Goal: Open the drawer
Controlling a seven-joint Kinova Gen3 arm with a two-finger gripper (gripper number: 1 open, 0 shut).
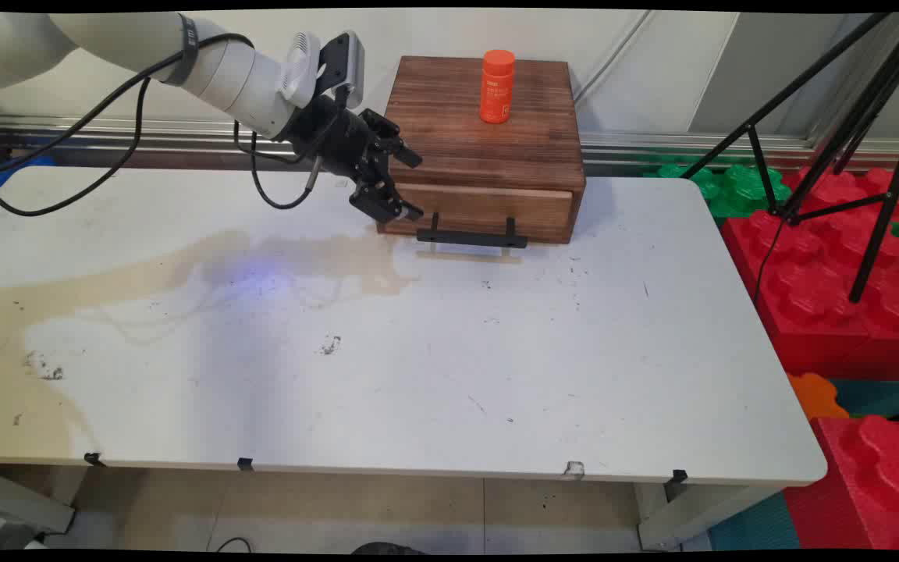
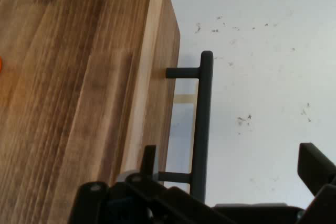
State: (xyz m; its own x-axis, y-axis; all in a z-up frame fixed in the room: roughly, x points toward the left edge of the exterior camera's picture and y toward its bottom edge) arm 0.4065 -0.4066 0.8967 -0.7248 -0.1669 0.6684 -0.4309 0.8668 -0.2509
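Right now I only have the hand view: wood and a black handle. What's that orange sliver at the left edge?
Observer: That's an orange bottle, standing upright on top of the wooden box, toward its back.
Operator: And where does the gripper sit relative to the box?
Observer: The gripper is open, at the box's front corner on the arm's side, just above that end of the handle.

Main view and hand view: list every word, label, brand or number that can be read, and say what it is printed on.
Orange bottle on the wooden drawer box: it carries a label with pale print, too small and blurred to read.
Gripper and the arm behind it: no lettering shows.
Drawer handle and table: only scuffs and stains, no text.
Nothing legible in either view.
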